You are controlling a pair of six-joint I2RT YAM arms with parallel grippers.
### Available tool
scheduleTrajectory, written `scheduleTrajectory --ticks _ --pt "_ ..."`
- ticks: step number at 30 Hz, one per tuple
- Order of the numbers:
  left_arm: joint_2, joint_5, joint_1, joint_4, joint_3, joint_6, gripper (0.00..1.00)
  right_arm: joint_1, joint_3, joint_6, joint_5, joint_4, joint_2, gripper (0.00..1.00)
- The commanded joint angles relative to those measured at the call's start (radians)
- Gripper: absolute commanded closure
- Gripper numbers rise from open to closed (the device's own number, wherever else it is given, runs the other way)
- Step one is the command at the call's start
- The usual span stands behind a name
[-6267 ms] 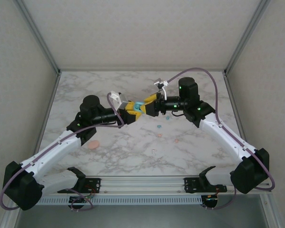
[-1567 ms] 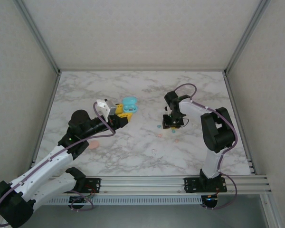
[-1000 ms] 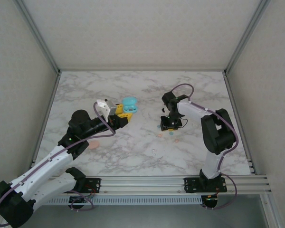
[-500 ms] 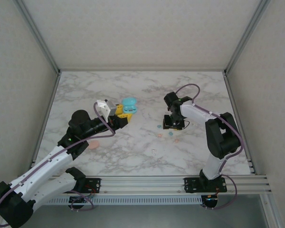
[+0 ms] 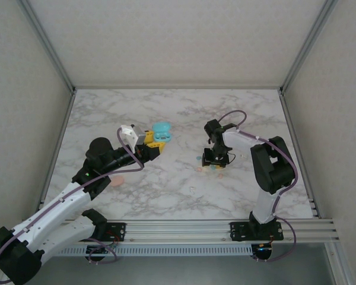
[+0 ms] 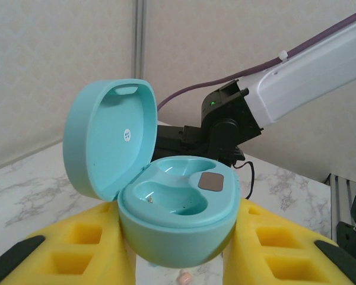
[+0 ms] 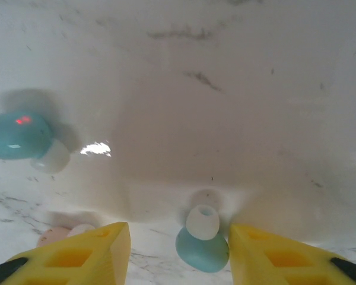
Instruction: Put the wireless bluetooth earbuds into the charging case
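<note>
- The marbled counter (image 5: 166,196) carries a pink oval (image 5: 117,181) beside the left arm, well apart from the buds.
- The left hand (image 6: 178,246) clamps the teal case (image 6: 172,214) off the counter, with its lid tipped back.
- The right hand (image 7: 179,255) is parted around a teal bud (image 7: 202,246) lying on the counter. The bud's white tip points away from the wrist, and its long axis runs along the fingers.
- A second teal bud (image 7: 16,135), with a red light on, and a pink bud (image 7: 56,236) lie nearby.

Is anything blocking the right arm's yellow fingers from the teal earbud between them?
Nothing visible. The teal earbud lies on bare marble between the right gripper's spread fingers; the pink earbud sits off to one side.
</note>
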Motion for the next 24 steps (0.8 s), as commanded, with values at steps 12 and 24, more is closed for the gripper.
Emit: scheduleTrajectory --ticks 12,24 --pt "-0.014 -0.011 -0.008 0.011 0.027 0.01 0.71 0.036 -0.004 0.089 -0.142 0.014 -0.044 0.54" --pt "-0.02 -0.019 -0.008 0.004 0.028 0.008 0.71 0.022 0.079 -0.008 0.031 -0.031 -0.117 0.55"
